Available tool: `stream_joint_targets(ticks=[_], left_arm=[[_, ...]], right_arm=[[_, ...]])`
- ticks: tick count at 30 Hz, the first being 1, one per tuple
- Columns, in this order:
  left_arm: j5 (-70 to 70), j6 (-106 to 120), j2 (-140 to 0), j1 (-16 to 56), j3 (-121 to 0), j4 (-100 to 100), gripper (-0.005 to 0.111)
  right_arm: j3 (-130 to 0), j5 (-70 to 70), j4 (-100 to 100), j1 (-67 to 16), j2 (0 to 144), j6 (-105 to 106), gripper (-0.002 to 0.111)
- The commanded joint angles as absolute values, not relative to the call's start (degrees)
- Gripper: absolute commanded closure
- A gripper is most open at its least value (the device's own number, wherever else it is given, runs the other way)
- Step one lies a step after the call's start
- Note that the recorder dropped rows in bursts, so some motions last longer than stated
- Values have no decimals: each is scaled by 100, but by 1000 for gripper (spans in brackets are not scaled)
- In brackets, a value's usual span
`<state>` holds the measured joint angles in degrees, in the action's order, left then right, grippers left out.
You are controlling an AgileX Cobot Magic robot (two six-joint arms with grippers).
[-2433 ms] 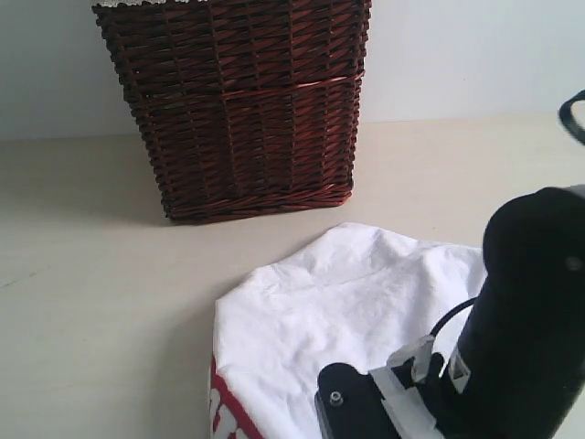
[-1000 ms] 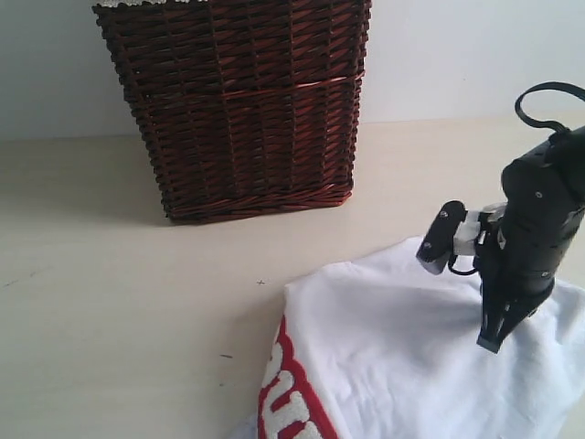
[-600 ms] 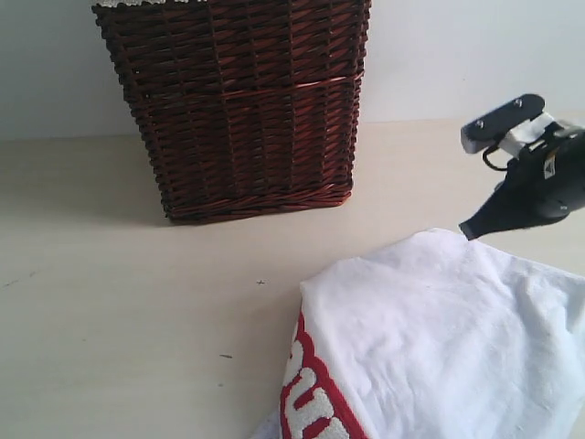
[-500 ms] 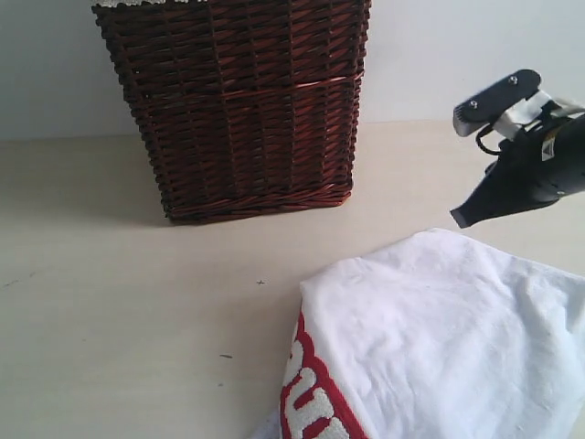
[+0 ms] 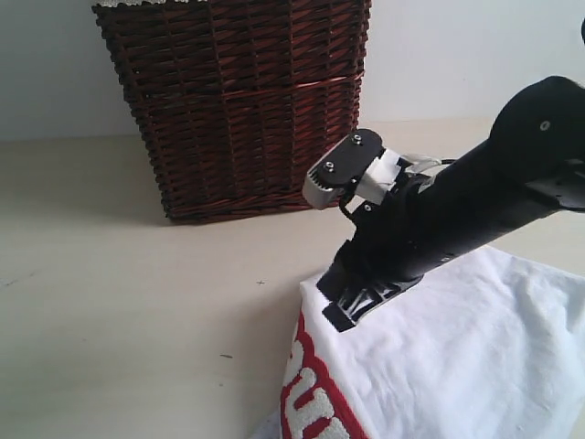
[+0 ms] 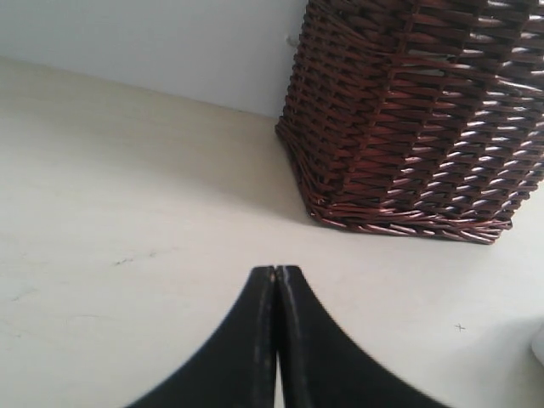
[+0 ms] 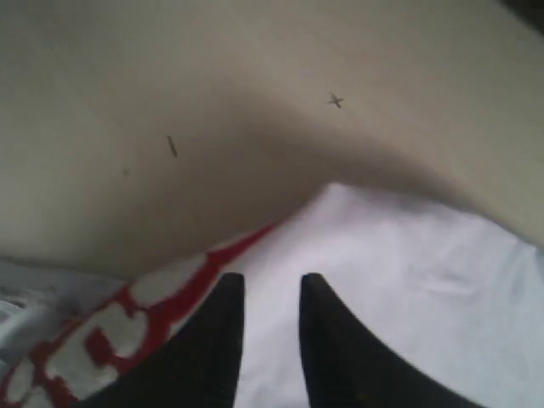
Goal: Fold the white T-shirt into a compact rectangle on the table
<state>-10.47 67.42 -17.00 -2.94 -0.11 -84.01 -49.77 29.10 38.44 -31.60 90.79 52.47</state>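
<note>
The white T-shirt lies on the table in the near right part of the exterior view. It runs off that view's bottom and right borders, so its full outline cannot be told. Its left edge carries the red-outlined lettering, and that edge climbs to a rounded corner just under the right arm.

The arm reaches in from the right, slanting down across the shirt. The right jaws hang at that corner, a little apart. In the right wrist view white cloth shows through the narrow gap and nothing is pinched between them. Whether their tips touch the cloth cannot be told.

A dark wicker basket stands upright at the far side. A strip of bare table separates its lower rim from the shirt's far edge, and the arm crosses above that strip.

Left of the lettered edge the table lies open to the border of the view, marked only by a few small dark specks.

In the left wrist view the left jaws are pressed together, holding nothing, over bare table. The basket's base corner is near them but apart.
</note>
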Motion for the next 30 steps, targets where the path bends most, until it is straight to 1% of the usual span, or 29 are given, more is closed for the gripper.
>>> stream_joint_targets(ticks=[1, 10, 11, 12, 15, 16, 20, 23, 26, 28, 30], left_arm=[[-1064, 6726, -1658, -274, 0, -8416, 107], [-1064, 6726, -1658, -274, 0, -8416, 107], [-1064, 6726, -1658, -274, 0, -8416, 107], [-1064, 6726, -1658, -274, 0, -8416, 107], [-1064, 6726, -1658, -274, 0, -8416, 107], [-1064, 6726, -1658, -274, 0, -8416, 107], [-1064, 6726, -1658, -274, 0, -8416, 107], [-1064, 6726, -1658, -274, 0, -8416, 107], [-1064, 6726, -1658, -274, 0, -8416, 107], [-1064, 6726, -1658, -274, 0, -8416, 107], [-1064, 6726, -1658, -274, 0, -8416, 107]], right_arm=[[-4951, 2876, 4371, -3371, 9236, 5078, 62], [-4951, 3048, 4400, -3468, 10187, 5078, 63], [-4951, 3048, 4400, -3468, 10213, 5078, 67], [-4951, 3048, 4400, -3468, 10221, 5078, 74], [-4951, 3008, 4290, -3468, 10100, 5090, 104], [-4951, 3008, 4170, -3468, 10013, 5090, 108], [-4951, 3078, 3322, -3468, 9561, 4998, 108], [-4951, 3459, 2142, -3468, 9091, 4376, 108], [-4951, 4277, 743, -3468, 8724, 3621, 108], [-4951, 5560, -182, -3468, 8539, 3284, 108], [-4927, 6480, -389, -3468, 8541, 3332, 108]])
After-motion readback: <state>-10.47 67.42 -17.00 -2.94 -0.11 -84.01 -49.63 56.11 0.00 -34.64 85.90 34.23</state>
